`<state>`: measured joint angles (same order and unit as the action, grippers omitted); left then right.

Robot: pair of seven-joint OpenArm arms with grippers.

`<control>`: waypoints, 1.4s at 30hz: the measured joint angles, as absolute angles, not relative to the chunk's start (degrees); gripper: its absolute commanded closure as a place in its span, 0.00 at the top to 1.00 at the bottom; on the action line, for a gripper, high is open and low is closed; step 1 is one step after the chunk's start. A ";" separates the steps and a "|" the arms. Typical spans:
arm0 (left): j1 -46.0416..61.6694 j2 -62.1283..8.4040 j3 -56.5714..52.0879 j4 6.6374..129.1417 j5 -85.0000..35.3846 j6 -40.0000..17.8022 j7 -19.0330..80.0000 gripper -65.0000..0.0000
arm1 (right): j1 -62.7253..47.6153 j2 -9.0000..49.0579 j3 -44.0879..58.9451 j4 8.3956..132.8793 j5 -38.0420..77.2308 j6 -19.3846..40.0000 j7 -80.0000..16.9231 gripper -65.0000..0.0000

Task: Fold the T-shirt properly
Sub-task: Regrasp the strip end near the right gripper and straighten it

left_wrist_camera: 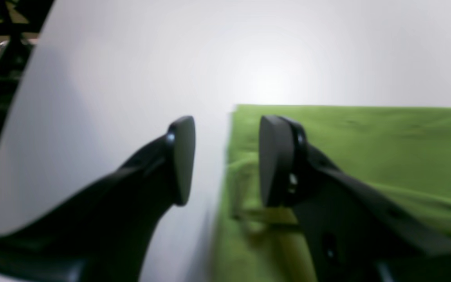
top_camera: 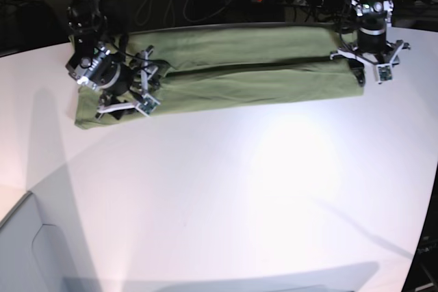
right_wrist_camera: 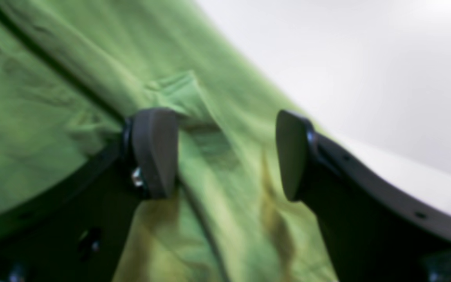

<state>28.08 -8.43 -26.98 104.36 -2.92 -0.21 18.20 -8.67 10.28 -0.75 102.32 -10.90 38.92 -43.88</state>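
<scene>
Counter [top_camera: 226, 189]: white, fills most of the base view, bright glare patch right of centre.

Shirt [top_camera: 233, 76]: olive-green, lying as a long horizontal band across the far part of the counter, already doubled lengthwise, with a dark fold line running along its middle. Wrinkled at the end on the base view's left. In the left wrist view its straight edge [left_wrist_camera: 350, 156] meets bare counter; in the right wrist view the cloth [right_wrist_camera: 73, 78] fills the left half of the frame, with a small raised fold near centre.

Right gripper [right_wrist_camera: 225, 154]: over the shirt end on the base view's left [top_camera: 123, 90], tilted. Jaws wide apart, nothing between them; cloth lies below. Contact with the cloth cannot be told, view blurred.

Left gripper [left_wrist_camera: 225, 160]: at the shirt's other end [top_camera: 369, 59], strongly tilted. Jaws moderately apart, holding nothing; one finger sits over the shirt edge, the other over bare counter.
</scene>
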 measured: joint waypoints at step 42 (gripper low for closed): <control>28.03 -7.73 -34.17 101.67 -6.13 -0.30 18.26 0.40 | -6.74 3.22 7.16 97.45 -11.42 38.92 -43.42 0.00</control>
